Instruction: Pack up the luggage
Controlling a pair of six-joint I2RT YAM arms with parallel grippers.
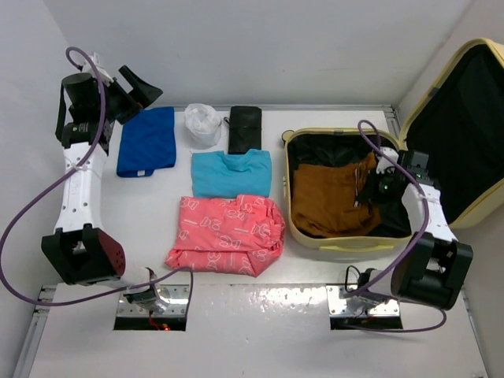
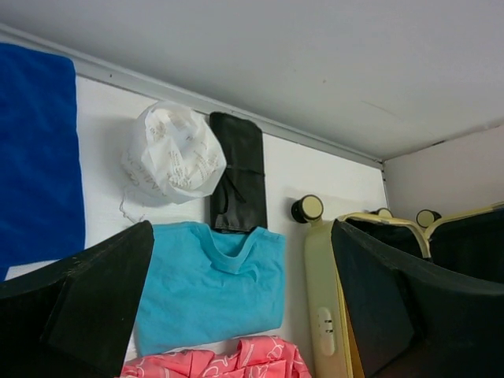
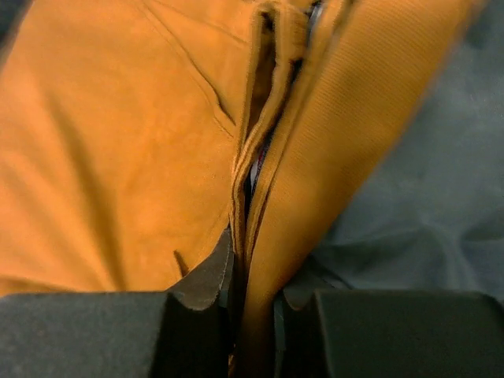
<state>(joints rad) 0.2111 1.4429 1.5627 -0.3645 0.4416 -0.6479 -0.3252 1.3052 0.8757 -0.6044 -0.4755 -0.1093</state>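
The pale yellow luggage (image 1: 303,228) lies open at the right, its lid (image 1: 465,126) leaning against the wall. A brown-orange garment (image 1: 335,197) lies inside it. My right gripper (image 1: 370,187) is inside the luggage, shut on a fold of that orange garment (image 3: 299,157). My left gripper (image 1: 135,88) is open and empty, raised over the far left of the table above a folded blue garment (image 1: 147,140). The left wrist view shows the luggage's side (image 2: 323,299).
On the table lie a folded teal shirt (image 1: 232,173), a pink patterned garment (image 1: 228,234), a white crumpled bag (image 1: 203,124) and a black pouch (image 1: 245,128). Walls close in at the back and on both sides.
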